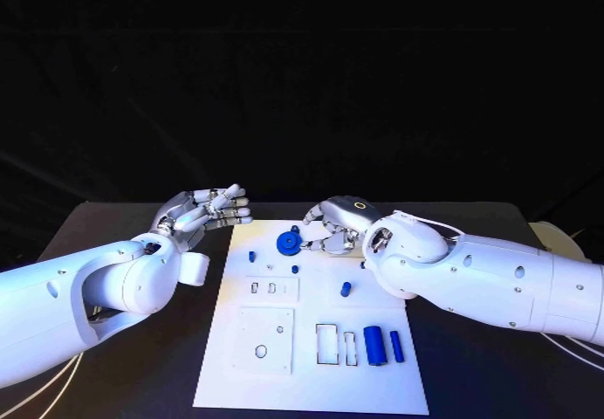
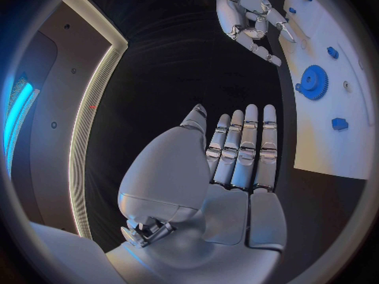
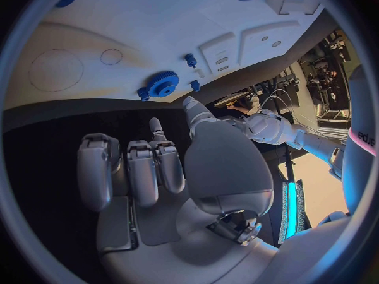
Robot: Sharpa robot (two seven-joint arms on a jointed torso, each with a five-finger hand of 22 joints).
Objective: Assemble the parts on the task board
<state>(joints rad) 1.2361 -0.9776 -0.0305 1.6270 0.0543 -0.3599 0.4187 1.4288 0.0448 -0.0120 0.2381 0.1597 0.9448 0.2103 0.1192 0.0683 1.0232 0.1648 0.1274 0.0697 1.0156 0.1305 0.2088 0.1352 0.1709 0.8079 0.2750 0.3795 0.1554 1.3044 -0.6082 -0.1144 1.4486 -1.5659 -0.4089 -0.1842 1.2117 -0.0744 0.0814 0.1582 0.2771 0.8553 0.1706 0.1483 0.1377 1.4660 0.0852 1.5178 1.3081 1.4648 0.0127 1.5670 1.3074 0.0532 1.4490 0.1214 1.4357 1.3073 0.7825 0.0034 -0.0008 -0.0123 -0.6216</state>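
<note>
Both hands empty above the far end of the white board [image 1: 315, 384]: left hand [image 1: 208, 209] spread flat, right hand [image 1: 333, 229] loosely curled just beside the blue gear [image 1: 288, 242]; loose blue cylinder [image 1: 374, 346] and bar [image 1: 396, 346] apparently await fitting.
</note>
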